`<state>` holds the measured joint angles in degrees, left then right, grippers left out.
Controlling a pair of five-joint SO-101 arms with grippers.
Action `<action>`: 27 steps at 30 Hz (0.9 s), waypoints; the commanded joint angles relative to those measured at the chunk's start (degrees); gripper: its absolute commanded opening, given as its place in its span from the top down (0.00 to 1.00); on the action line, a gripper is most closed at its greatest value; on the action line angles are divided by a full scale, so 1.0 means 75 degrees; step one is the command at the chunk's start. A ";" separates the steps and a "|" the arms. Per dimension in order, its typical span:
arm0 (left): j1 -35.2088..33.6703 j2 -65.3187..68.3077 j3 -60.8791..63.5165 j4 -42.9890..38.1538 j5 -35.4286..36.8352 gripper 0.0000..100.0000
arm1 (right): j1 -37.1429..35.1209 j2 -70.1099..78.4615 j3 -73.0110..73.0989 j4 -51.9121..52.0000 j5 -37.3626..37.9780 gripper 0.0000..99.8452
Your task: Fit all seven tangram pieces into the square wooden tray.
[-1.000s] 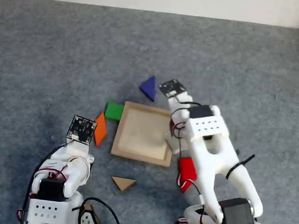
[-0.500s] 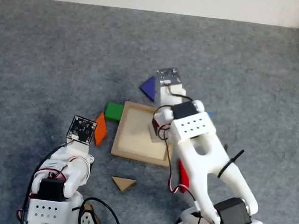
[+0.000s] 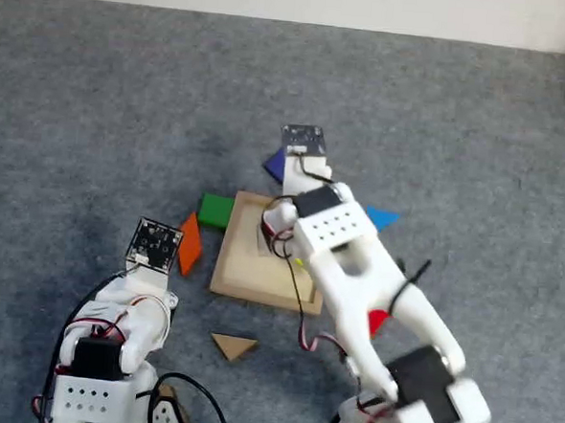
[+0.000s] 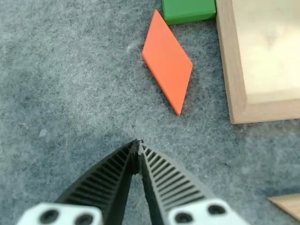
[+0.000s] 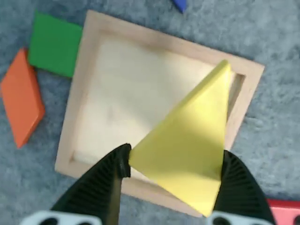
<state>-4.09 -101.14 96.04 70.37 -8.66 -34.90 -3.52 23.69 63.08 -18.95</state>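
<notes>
The tray (image 5: 72,117) is pale unfinished wood, the yellow triangle (image 5: 187,154) smooth and matt, the carpet (image 4: 70,93) rough grey cloth.

No text, number, label or sign can be read. The square wooden tray (image 3: 224,256), the yellow triangle (image 5: 187,159), the orange parallelogram (image 3: 190,243) and the green square (image 3: 215,210) all have plain, unmarked faces. The small circuit boards on the arms' wrists, one left of the tray (image 3: 154,244) and one just beyond its far edge (image 3: 302,138), carry specks too small to read.
</notes>
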 commanded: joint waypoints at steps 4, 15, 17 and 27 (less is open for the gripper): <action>-0.0100 -0.0404 0.0158 0.0047 -0.0059 0.99 | -0.0229 0.0850 -0.1201 0.0088 -0.1114 0.81; -0.0100 -0.0404 0.0158 0.0047 -0.0059 0.99 | -0.0205 0.1600 -0.1506 0.0123 -0.1899 0.80; -0.0100 -0.0404 0.0158 0.0047 -0.0059 0.99 | -0.0205 0.1612 -0.1506 0.0111 -0.1899 0.79; -0.0100 -0.0404 0.0158 0.0047 -0.0059 0.99 | -0.0205 0.1565 -0.1506 0.0147 -0.1852 0.67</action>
<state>-4.09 -101.14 96.04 70.37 -8.66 -35.87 9.58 15.87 64.48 -32.66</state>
